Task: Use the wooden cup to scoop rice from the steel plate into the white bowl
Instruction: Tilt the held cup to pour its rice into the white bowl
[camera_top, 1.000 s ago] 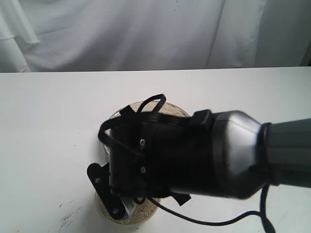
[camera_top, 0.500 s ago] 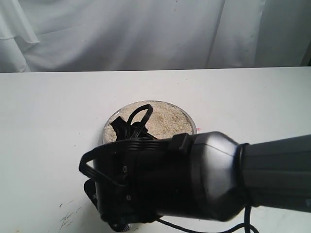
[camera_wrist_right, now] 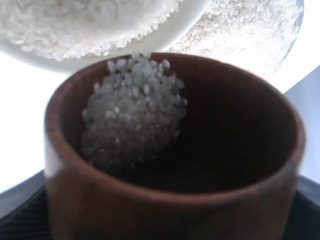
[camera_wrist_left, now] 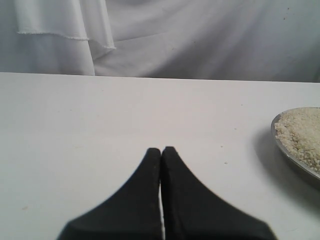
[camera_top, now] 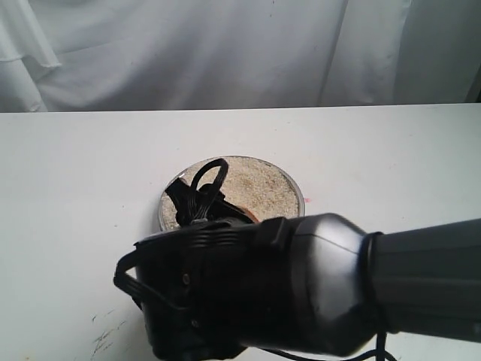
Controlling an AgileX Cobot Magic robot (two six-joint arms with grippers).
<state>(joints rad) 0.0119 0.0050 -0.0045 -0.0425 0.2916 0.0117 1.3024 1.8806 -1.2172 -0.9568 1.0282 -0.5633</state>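
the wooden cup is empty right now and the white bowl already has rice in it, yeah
Not quite: the wooden cup is not empty. The right wrist view shows a clump of rice lying against its inner wall. The white bowl does already have rice in it.

One steel plate (camera_wrist_left: 294, 163), one white bowl (camera_wrist_right: 175, 27) — one wooden cup (camera_wrist_right: 150, 215).
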